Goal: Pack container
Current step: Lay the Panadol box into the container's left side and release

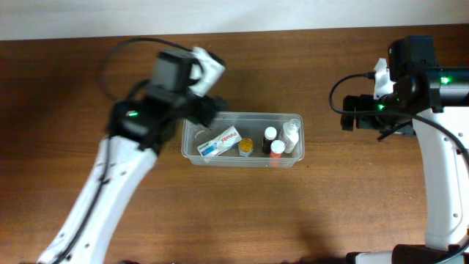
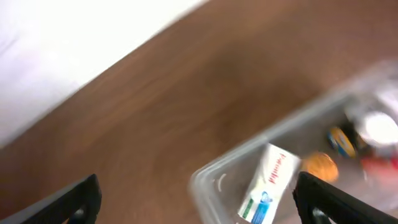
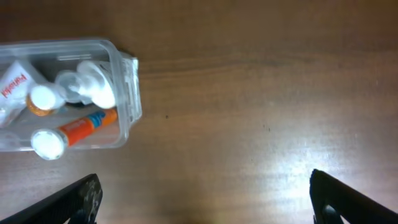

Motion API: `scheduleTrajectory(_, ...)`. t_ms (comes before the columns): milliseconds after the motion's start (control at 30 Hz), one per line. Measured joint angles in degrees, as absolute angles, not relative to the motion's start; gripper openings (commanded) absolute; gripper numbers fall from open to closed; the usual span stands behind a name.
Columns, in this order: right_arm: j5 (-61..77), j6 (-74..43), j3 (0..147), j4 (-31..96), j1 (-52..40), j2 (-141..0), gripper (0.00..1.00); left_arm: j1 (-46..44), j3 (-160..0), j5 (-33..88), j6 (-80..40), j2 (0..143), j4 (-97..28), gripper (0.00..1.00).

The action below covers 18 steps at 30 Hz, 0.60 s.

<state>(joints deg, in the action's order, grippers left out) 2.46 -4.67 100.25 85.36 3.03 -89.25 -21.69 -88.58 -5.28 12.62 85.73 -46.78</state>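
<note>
The clear plastic container (image 1: 192, 150) sits mid-table. It holds a white toothpaste box (image 1: 220, 141), a small yellow-capped jar (image 1: 246, 147), a dark bottle with a white cap (image 1: 270, 138), an orange tube (image 1: 276, 151) and a white bottle (image 1: 292, 134). My left gripper (image 1: 201, 110) hovers above the container's left end; in the left wrist view (image 2: 196, 199) its fingers are wide apart and empty, with the container's corner (image 2: 205, 180) and box (image 2: 267, 183) below. My right gripper (image 1: 357, 114) is to the right of the container, open and empty (image 3: 205, 199); the container (image 3: 127, 93) shows at upper left.
The brown wooden table (image 1: 242, 213) carries nothing else that shows. A pale wall edge (image 1: 220, 15) runs along the back. The right arm's cables and body (image 1: 432, 95) stand at the far right.
</note>
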Motion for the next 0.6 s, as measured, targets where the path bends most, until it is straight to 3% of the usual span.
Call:
scheduleTrajectory(267,2.94,-0.6,100.25,78.98,2.66,-90.24,0.98,-8.75,-88.58,-7.97,-5.3,86.83,-48.45,0.99)
scheduleTrajectory(600,3.11,3.36,100.12,73.06,0.32,-96.71,0.98,-5.23,-88.55,-7.4,-10.17,88.09,-50.41,1.0)
